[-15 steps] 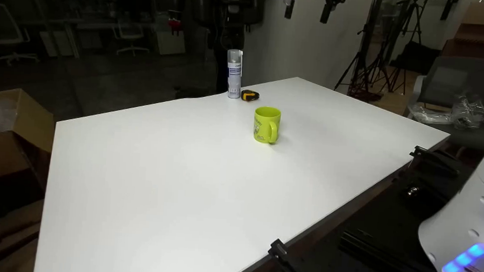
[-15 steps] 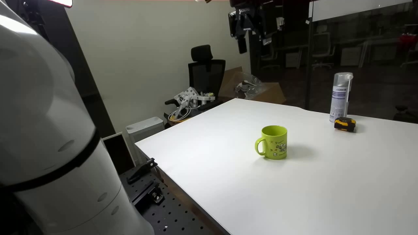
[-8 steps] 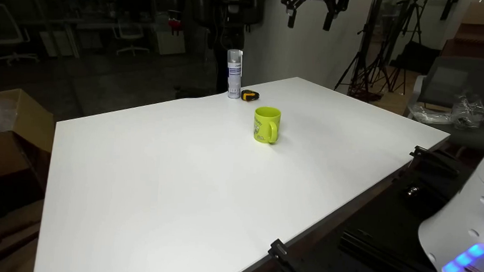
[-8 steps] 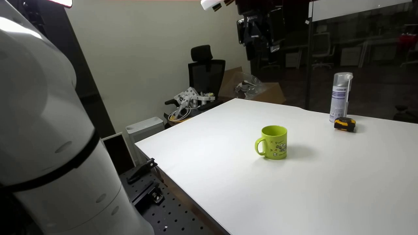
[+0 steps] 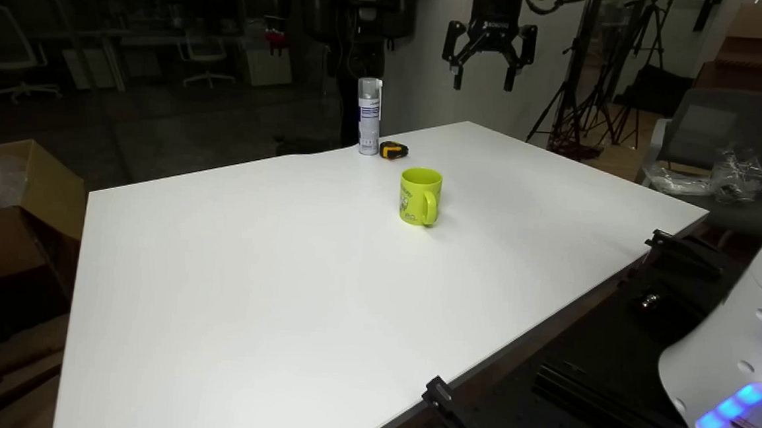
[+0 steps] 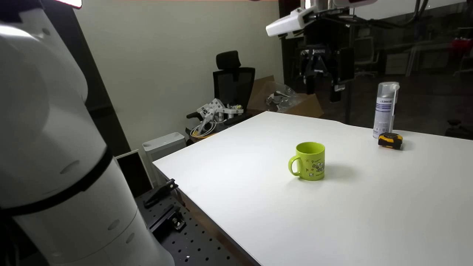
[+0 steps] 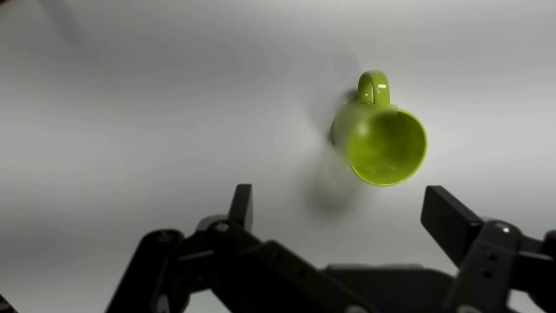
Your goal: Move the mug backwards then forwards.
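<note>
The lime mug [image 5: 411, 199] stands upright on the table [image 5: 250, 298], handle [image 5: 430, 208] turned to the near side in an exterior view. The claw [image 5: 483, 82] is observed spread wide above the table, well apart from the mug. In that view a white can [image 5: 368, 126] stands far and left of the mug; a tape measure [image 5: 393, 150] lies just beside it, on the right.

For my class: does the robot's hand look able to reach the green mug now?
Probably yes: the hand hangs open higher up, with nothing visible between it and the upright mug; the spray can and tape measure sit apart from both.
</note>
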You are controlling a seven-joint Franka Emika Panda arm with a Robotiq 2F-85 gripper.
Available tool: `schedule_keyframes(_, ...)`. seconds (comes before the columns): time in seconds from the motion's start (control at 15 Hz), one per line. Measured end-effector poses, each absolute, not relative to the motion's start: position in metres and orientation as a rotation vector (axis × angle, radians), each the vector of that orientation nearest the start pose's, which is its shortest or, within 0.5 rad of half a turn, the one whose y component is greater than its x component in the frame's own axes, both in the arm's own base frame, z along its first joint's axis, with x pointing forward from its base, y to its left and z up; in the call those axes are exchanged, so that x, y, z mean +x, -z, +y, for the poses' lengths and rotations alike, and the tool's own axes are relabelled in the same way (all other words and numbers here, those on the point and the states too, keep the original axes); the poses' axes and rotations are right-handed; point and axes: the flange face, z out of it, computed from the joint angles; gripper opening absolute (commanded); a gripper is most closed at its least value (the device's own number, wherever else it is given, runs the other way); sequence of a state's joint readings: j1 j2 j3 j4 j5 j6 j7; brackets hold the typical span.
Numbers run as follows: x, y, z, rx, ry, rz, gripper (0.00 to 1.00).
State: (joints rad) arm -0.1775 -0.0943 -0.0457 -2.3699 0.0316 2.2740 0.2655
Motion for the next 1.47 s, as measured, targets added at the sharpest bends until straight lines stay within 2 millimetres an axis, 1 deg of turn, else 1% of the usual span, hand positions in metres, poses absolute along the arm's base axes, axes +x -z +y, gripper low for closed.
schedule_keyframes(0.2, 0.499, -0.318, -0.115, -3.022, -0.112, 0.754, 1.0)
schedule_keyframes(0.33, 0.513, -0.292, -0.11, -3.063, -0.125, 0.69, 1.0)
schedule_keyframes(0.4, 0.519, -0.283, -0.105, -3.085, -0.113, 0.658, 1.0)
schedule_keyframes(0.53, 0.524, -0.275, -0.098, -3.1, -0.112, 0.625, 1.0)
schedule_keyframes(0.73, 0.526, -0.278, -0.099, -3.104, -0.103, 0.619, 1.0)
schedule_keyframes(0.87, 0.525, -0.274, -0.095, -3.109, -0.109, 0.591, 1.0)
schedule_keyframes(1.2, 0.529, -0.249, -0.073, -3.133, -0.123, 0.461, 1.0)
schedule_keyframes(1.47, 0.529, -0.228, -0.071, -3.14, -0.149, 0.397, 1.0)
